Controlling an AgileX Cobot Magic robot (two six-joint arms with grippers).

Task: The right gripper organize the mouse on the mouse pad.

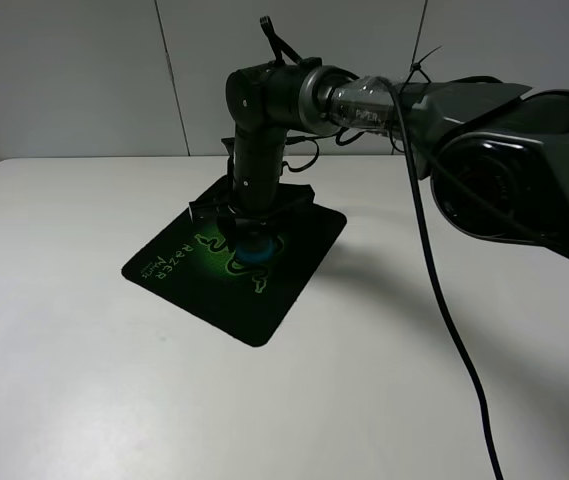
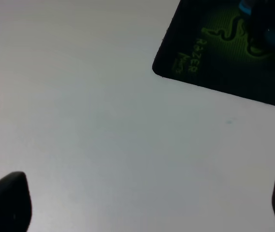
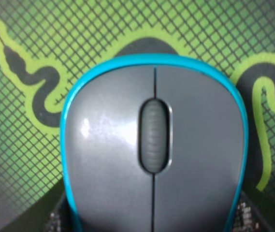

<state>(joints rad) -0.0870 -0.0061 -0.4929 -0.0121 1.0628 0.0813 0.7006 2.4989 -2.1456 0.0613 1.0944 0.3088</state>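
The mouse (image 1: 256,251), teal-sided with a dark grey top, sits on the green logo in the middle of the black mouse pad (image 1: 264,300). My right gripper (image 1: 251,238) points straight down onto it, its fingers against the mouse's sides. In the right wrist view the mouse (image 3: 151,145) fills the frame over the pad (image 3: 26,53), with dark fingertips (image 3: 55,220) at its flanks. My left gripper (image 2: 147,203) is open and empty above bare table, its fingertips (image 2: 7,200) far apart; the pad's corner with the RAZER lettering (image 2: 209,72) lies ahead of it.
The pad lies askew on a white table (image 1: 64,350) against a grey wall. The right arm's thick body (image 1: 524,160) and a black cable (image 1: 454,330) hang over the table's right half. The left arm does not show in the high view.
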